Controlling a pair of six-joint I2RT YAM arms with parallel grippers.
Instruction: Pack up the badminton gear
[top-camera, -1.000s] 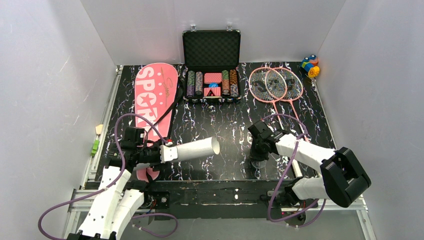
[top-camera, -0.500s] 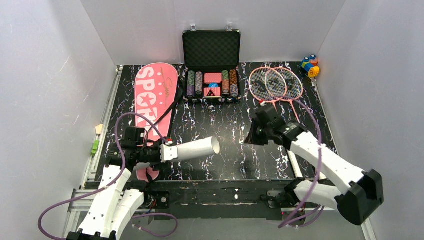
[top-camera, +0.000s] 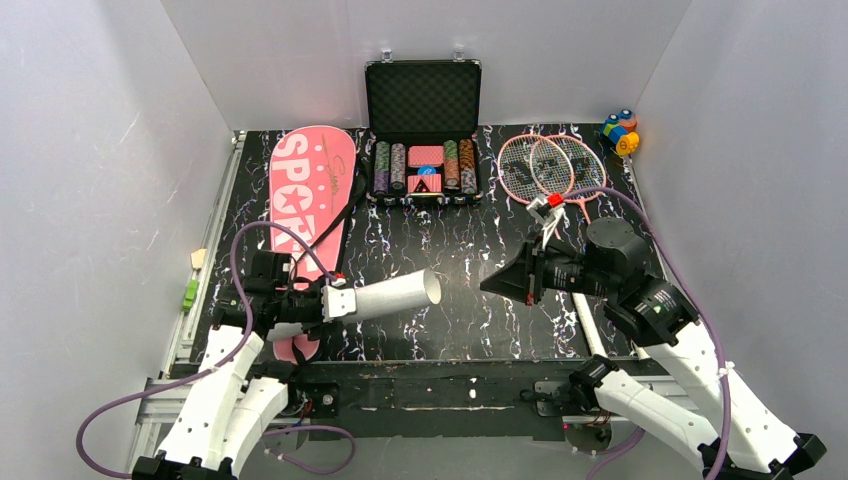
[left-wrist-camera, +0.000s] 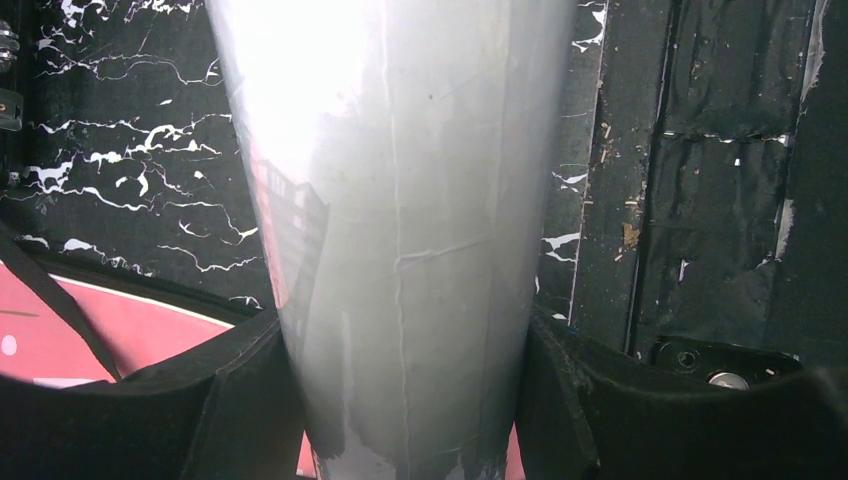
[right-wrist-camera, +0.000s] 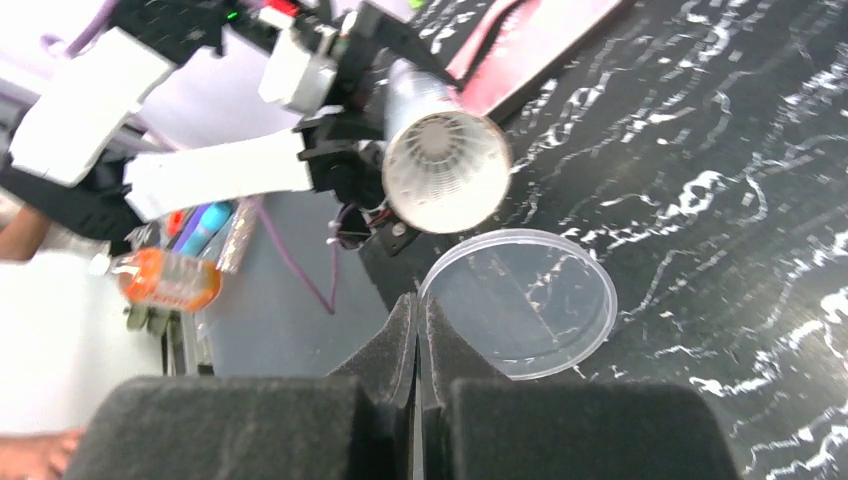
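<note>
black marbled table (top-camera: 450, 330), plain white walls (top-camera: 100, 150) on three sides. my right gripper (right-wrist-camera: 420, 318) has its jaws pressed flat together. the rim of the clear lid (right-wrist-camera: 525, 300) is nipped between the tips, and the disc hangs out ahead of them above the tabletop. just beyond it, facing the right wrist camera, is the open mouth of the white tube (right-wrist-camera: 445, 172), with what look like the feather ribs of a shuttlecock (right-wrist-camera: 440, 165) inside. my left gripper (top-camera: 312, 305) is clamped round the tube's middle and holds it roughly level over the near-left of the table, mouth toward the right arm. the left wrist view shows both pads hard against its sides.

i judge the lid thin, light, springy and slick. a rim pinch gives little purchase, so it could twist or pop free if it meets the mouth crooked, and i'd bring it in square. the tube looks like light card with a glossy skin, stiff but crushable, and is best held round the body near the closed end.

further out, the two rackets (top-camera: 550, 170) lie overlapped at the back right and the pink cover (top-camera: 310, 190) at the back left, the rackets well apart from the grippers but the cover running under the left one. between them the case of poker chips (top-camera: 422, 120) stands open. a small toy (top-camera: 620, 132) sits in the far right corner.
</note>
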